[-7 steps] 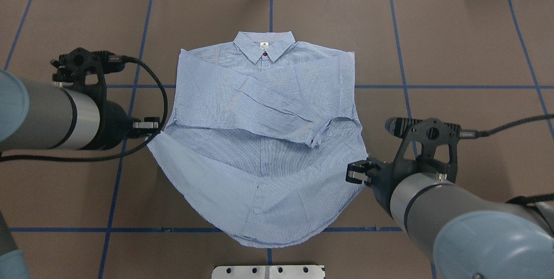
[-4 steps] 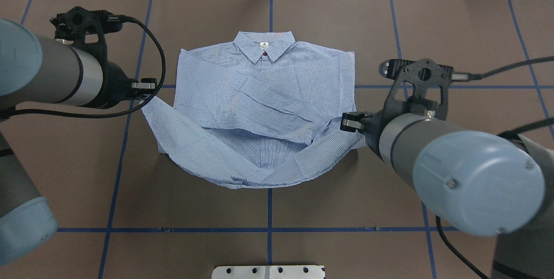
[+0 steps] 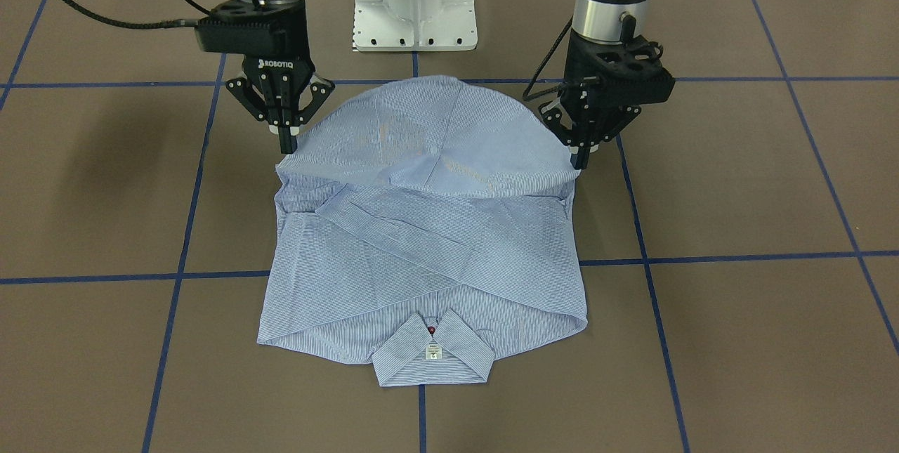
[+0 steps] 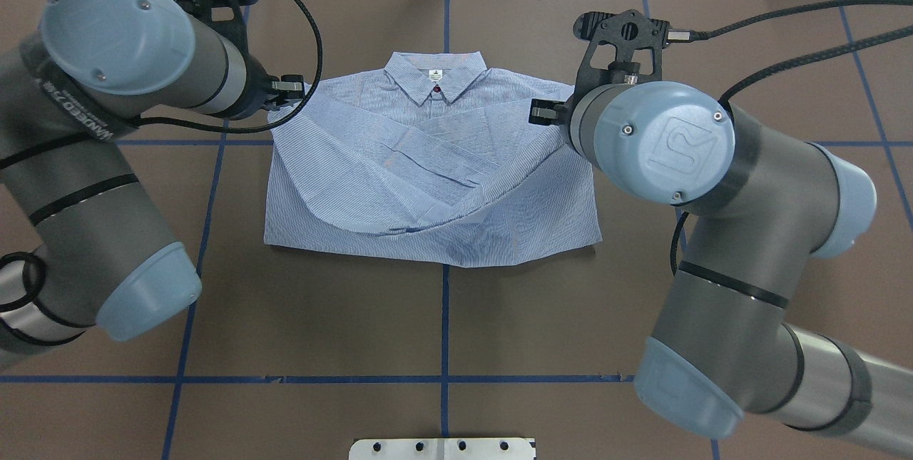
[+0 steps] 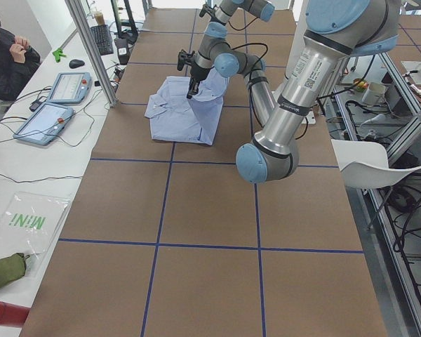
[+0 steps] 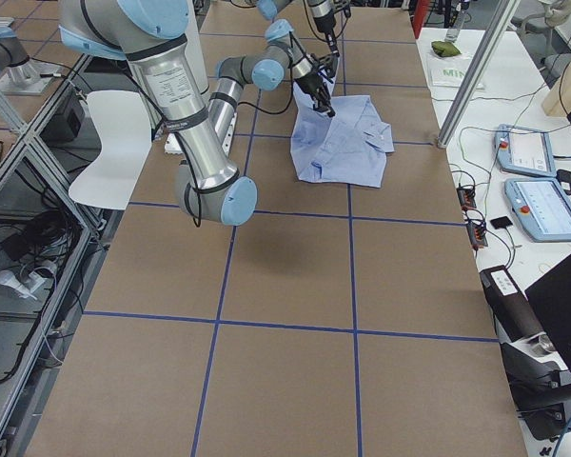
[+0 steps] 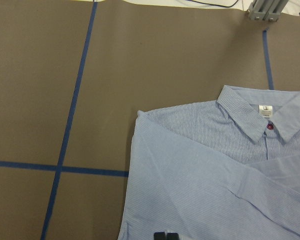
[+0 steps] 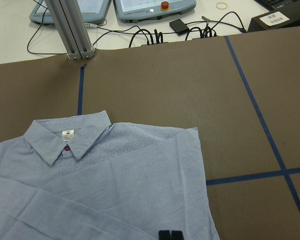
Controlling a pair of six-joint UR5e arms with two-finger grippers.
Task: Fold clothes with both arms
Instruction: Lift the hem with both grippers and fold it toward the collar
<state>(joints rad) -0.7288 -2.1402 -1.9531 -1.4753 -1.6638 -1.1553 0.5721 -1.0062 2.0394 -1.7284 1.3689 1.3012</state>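
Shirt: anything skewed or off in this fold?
Slightly. The shirt has a fold edge nearest the robot that bows out at the centre instead of running straight, and the lifted hem sags between the left hand and right hand. No damage visible.

Blue striped shirt, half folded, held up by both arms.

The shirt (image 4: 428, 160) lies at centre frame in the overhead view, collar (image 4: 456, 78) toward the top, sleeves crossed over the chest. Its lower half is raised and curves back over the body. The left hand (image 3: 580, 155) and right hand (image 3: 286, 142) each pinch one side of that raised hem. The grey left arm (image 4: 78, 182) and right arm (image 4: 713, 267) enter from the lower corners.
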